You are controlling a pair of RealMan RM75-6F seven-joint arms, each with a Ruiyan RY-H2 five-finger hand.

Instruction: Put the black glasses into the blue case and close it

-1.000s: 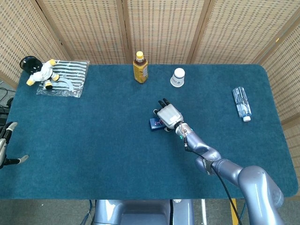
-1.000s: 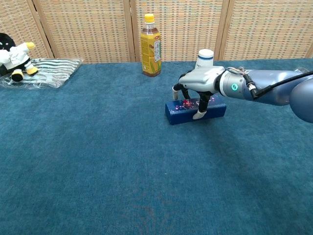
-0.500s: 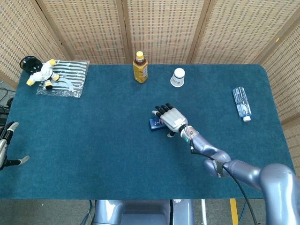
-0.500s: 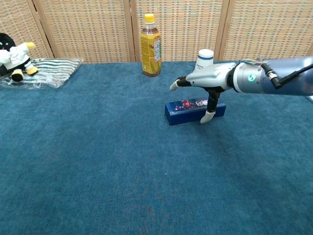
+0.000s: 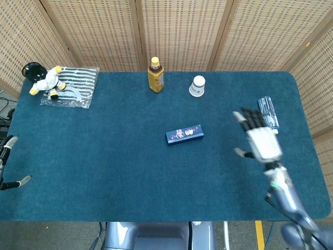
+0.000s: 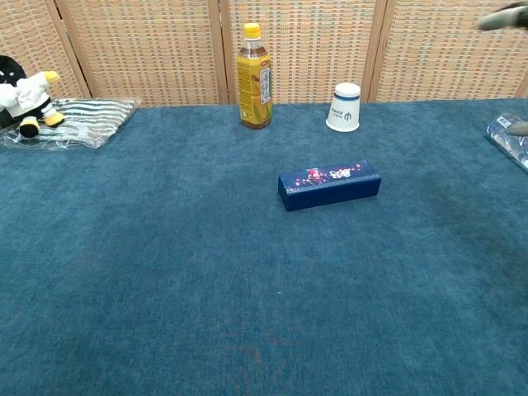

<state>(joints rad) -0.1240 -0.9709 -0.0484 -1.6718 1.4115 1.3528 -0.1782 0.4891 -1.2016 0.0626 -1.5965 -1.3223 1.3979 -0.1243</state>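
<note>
Apparently done: blue case (image 5: 184, 134) lies closed mid-table, glasses unseen, presumably inside. Right hand (image 5: 260, 140) hovers well right of it, fingers apart, empty. Left hand (image 5: 6, 166) at far-left edge, fingers apart.

Blue case (image 6: 329, 185) lying shut on the teal table (image 6: 165, 272). Behind it, yellow bottle (image 6: 254, 77) upright and white cup (image 6: 344, 107) upside down.
</note>
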